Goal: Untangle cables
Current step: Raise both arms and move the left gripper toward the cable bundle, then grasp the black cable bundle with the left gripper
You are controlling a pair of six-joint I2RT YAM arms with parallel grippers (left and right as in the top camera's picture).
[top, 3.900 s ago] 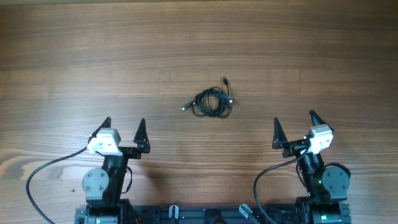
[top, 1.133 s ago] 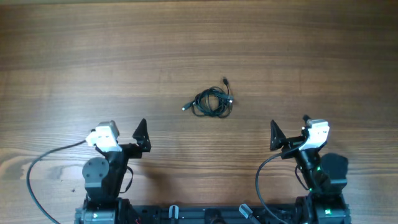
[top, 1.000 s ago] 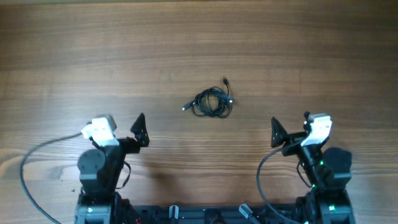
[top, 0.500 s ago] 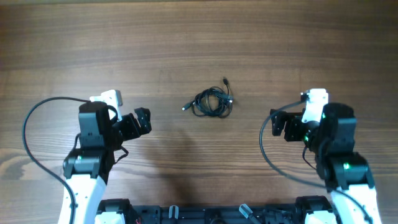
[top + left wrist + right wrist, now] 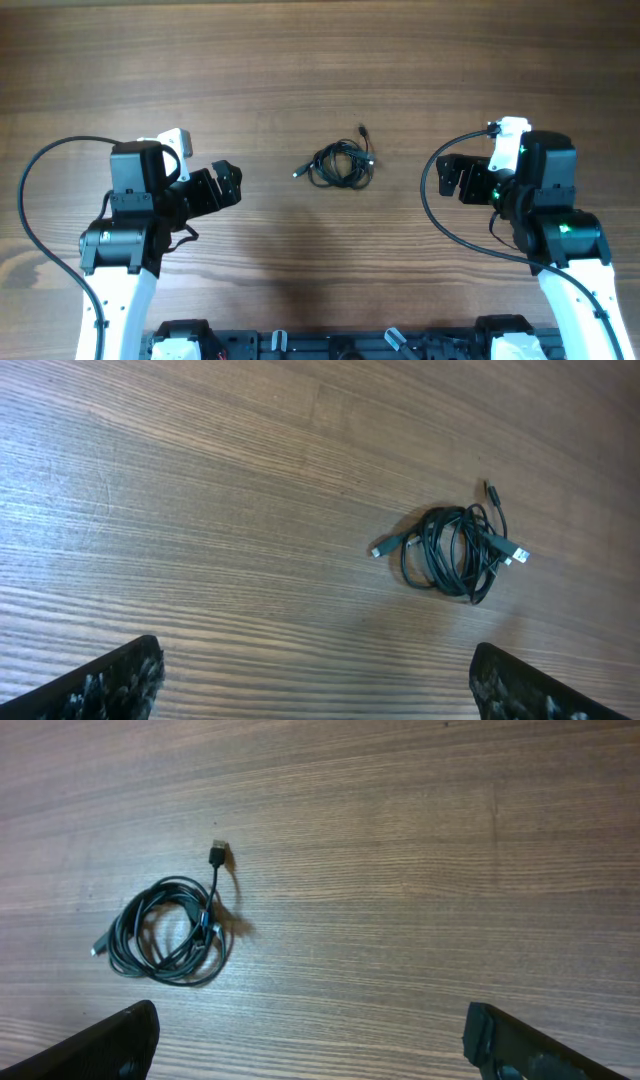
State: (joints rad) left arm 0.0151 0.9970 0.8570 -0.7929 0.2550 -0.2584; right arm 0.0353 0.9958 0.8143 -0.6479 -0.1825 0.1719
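At the centre of the counter, cables: one small coiled bundle with overlapping loops and plug ends poking out; I see nothing separated.
Left end effector: fingers apart, empty, well left of the bundle.
Right end effector: fingers apart, empty, well right of it.
Progress: I judge nothing done yet; grasping and pulling apart all remain.

A brown wooden table with a matte surface fills every view. Its grain runs from the left edge to the right edge in long dark and pale streaks. Lighter, wavier figuring shows toward the near left corner.
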